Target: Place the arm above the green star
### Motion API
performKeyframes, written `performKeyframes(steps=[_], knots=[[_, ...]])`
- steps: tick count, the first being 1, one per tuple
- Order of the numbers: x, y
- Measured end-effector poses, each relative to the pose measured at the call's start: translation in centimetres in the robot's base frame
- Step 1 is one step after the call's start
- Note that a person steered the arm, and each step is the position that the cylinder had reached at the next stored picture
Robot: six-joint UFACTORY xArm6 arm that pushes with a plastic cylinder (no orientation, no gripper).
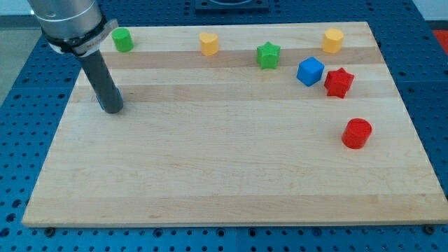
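The green star (pixel 267 55) lies near the board's top edge, right of centre. My tip (pixel 112 108) rests on the wooden board (pixel 210 161) at the view's left, far left of the green star and below a green block (pixel 123 40). A sliver of blue (pixel 98 97) shows just behind the rod, mostly hidden.
A yellow block (pixel 208 43) lies left of the green star. A yellow block (pixel 333 40) sits at the top right. A blue cube (pixel 310 71) and a red star (pixel 339 82) touch, right of the green star. A red cylinder (pixel 357 133) lies lower right.
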State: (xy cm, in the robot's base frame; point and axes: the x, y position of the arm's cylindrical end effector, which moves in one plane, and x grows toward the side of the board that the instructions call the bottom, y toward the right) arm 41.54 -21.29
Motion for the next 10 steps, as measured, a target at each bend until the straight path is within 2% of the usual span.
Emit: performKeyframes(steps=[1,2,6,8,10], knots=[[-0.2,1.0],[-1.5,7.5],[-13.5,21.9],[-15.4,30.5],[-15.7,31.5]])
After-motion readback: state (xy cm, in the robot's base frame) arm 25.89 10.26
